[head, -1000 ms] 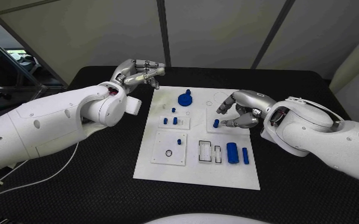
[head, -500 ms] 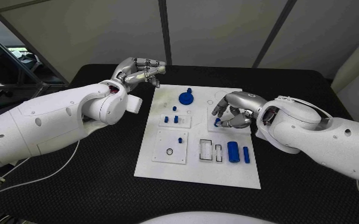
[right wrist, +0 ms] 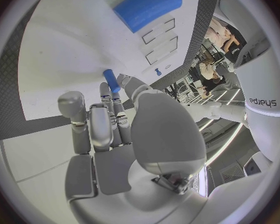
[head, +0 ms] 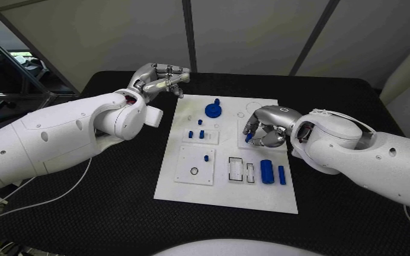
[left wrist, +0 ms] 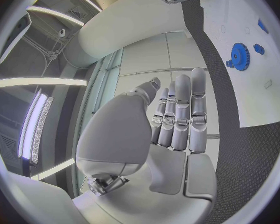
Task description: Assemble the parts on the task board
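Right hand (head: 266, 130) was closing on a small blue peg (head: 249, 138) on the task board (head: 224, 197); left hand (head: 160, 79) hovered off the board's far corner, fingers curled on nothing.

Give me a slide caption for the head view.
Right hand reaches for a small blue peg on the white task board; left hand waits.

The black table (head: 111, 208) carries the white task board (head: 224, 194), lying flat at its middle.
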`<state>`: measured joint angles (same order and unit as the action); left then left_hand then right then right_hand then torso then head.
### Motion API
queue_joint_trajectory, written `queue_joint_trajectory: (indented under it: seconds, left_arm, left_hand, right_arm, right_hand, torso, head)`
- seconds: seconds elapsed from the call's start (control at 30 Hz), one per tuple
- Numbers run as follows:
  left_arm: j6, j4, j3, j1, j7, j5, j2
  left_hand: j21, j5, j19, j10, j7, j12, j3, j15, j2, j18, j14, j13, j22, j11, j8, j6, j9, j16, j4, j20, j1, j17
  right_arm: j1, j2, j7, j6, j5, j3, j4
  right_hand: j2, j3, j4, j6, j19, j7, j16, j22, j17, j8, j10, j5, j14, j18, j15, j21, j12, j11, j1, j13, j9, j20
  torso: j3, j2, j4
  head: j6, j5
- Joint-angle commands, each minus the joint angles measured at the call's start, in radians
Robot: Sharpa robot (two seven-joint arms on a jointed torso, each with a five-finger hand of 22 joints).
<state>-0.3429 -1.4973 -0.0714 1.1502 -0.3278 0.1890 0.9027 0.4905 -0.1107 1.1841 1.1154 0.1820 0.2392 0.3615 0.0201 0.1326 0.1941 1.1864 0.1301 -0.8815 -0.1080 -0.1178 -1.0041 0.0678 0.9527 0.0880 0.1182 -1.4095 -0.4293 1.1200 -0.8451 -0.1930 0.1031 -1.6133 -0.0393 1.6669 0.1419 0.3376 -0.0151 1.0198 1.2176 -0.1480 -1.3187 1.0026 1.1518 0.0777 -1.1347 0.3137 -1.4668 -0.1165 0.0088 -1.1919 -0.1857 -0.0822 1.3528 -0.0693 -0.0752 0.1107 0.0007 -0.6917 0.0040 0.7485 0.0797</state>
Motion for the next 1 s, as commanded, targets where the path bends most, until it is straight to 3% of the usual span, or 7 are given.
queue_joint_trajectory:
  seconds: [0.03, 0.23, 0.47, 0.6, 0.63, 0.73, 1.0]
  left_arm:
    - [0.005, -0.002, 0.000, 0.001, -0.010, -0.001, 0.001]
    - [0.006, -0.002, 0.000, 0.001, -0.007, -0.001, 0.001]
    - [0.007, -0.002, 0.000, 0.001, -0.005, -0.001, 0.001]
    - [0.007, -0.002, 0.000, 0.001, -0.005, -0.001, 0.002]
    - [0.008, -0.001, 0.000, 0.001, -0.005, -0.001, 0.002]
    - [0.008, -0.001, 0.000, 0.001, -0.005, -0.001, 0.001]
    - [0.009, 0.003, 0.000, 0.001, -0.004, -0.001, 0.000]
  left_hand:
    - [-0.006, -0.002, 0.004, -0.003, 0.002, 0.002, -0.006, 0.004, -0.009, -0.012, 0.000, 0.001, 0.001, 0.001, -0.002, 0.003, 0.000, -0.004, 0.001, 0.003, -0.002, 0.001]
    - [-0.006, -0.002, 0.004, -0.003, 0.002, 0.002, -0.006, 0.004, -0.009, -0.012, 0.000, 0.001, 0.001, 0.001, -0.002, 0.003, 0.000, -0.004, 0.002, 0.003, -0.002, 0.001]
    - [-0.006, -0.002, 0.004, -0.004, 0.003, 0.003, -0.007, 0.004, -0.010, -0.012, 0.000, 0.001, 0.002, 0.001, -0.002, 0.004, 0.000, -0.004, 0.002, 0.003, -0.002, 0.001]
    - [-0.006, -0.002, 0.004, -0.004, 0.003, 0.003, -0.007, 0.004, -0.010, -0.012, 0.000, 0.001, 0.002, 0.001, -0.002, 0.004, 0.000, -0.004, 0.002, 0.003, -0.002, 0.001]
    - [-0.006, -0.002, 0.004, -0.004, 0.003, 0.003, -0.007, 0.004, -0.010, -0.012, 0.000, 0.001, 0.002, 0.001, -0.002, 0.004, 0.000, -0.004, 0.002, 0.003, -0.002, 0.001]
    - [-0.006, -0.002, 0.004, -0.004, 0.003, 0.003, -0.007, 0.004, -0.010, -0.012, 0.000, 0.001, 0.002, 0.001, -0.002, 0.004, 0.000, -0.004, 0.002, 0.003, -0.002, 0.001]
    - [-0.006, -0.002, 0.004, -0.004, 0.003, 0.003, -0.007, 0.004, -0.010, -0.012, 0.000, 0.001, 0.002, 0.001, -0.002, 0.004, 0.000, -0.004, 0.002, 0.003, -0.002, 0.001]
  right_arm:
    - [0.001, 0.003, -0.016, -0.024, -0.034, 0.000, 0.001]
    - [0.000, 0.010, -0.020, -0.017, -0.044, 0.000, -0.002]
    - [-0.002, 0.018, -0.024, 0.001, -0.051, 0.001, -0.002]
    - [-0.003, 0.018, -0.026, 0.041, -0.054, 0.001, 0.001]
    - [-0.003, 0.016, -0.028, 0.060, -0.054, 0.001, 0.003]
    - [-0.004, 0.011, -0.033, 0.096, -0.060, 0.001, 0.011]
    - [-0.004, -0.031, -0.026, 0.158, -0.044, 0.000, 0.072]
  right_hand:
    - [-0.002, 0.009, 0.000, 0.011, 0.008, -0.001, -0.005, 0.003, 0.001, 0.005, -0.010, 0.000, -0.035, -0.003, -0.009, -0.004, -0.004, 0.000, 0.010, -0.001, -0.001, -0.003]
    - [-0.009, 0.031, 0.004, 0.036, 0.010, -0.003, -0.009, 0.008, 0.003, 0.013, -0.026, 0.000, -0.034, -0.002, -0.010, -0.009, -0.006, 0.002, 0.019, -0.002, -0.004, -0.005]
    - [-0.031, 0.072, 0.017, 0.077, 0.018, 0.004, -0.019, 0.027, 0.015, 0.025, -0.062, -0.055, -0.036, 0.001, -0.017, -0.023, -0.015, 0.011, 0.043, -0.008, -0.008, -0.010]
    - [-0.050, 0.087, 0.019, 0.104, 0.026, 0.012, -0.026, 0.042, 0.023, 0.037, -0.086, -0.069, -0.038, 0.003, -0.024, -0.034, -0.022, 0.020, 0.048, -0.014, -0.013, -0.015]
    - [-0.058, 0.096, 0.021, 0.110, 0.025, 0.015, -0.027, 0.043, 0.023, 0.038, -0.091, -0.099, -0.038, 0.003, -0.027, -0.036, -0.020, 0.022, 0.049, -0.016, -0.013, -0.018]
    - [-0.063, 0.106, 0.024, 0.114, 0.024, 0.016, -0.028, 0.044, 0.024, 0.039, -0.095, -0.116, -0.038, 0.003, -0.028, -0.037, -0.018, 0.023, 0.049, -0.017, -0.014, -0.020]
    - [-0.062, 0.125, 0.039, 0.116, 0.024, 0.014, -0.030, 0.048, 0.025, 0.037, -0.097, -0.108, -0.037, 0.004, -0.028, -0.040, -0.013, 0.023, 0.057, -0.019, -0.013, -0.022]
  torso:
    - [0.0006, 0.000, -0.0011]
    - [0.0000, 0.000, 0.0000]
    - [0.0003, 0.000, -0.0003]
    - [0.0001, 0.000, -0.0008]
    - [0.0003, 0.000, -0.0008]
    - [0.0009, 0.000, -0.0010]
    - [0.0001, 0.003, -0.0020]
  head:
    - [0.000, 0.002]
    - [0.000, 0.003]
    - [0.002, 0.005]
    - [0.003, 0.005]
    - [0.004, 0.006]
    - [0.005, 0.007]
    - [0.012, 0.012]
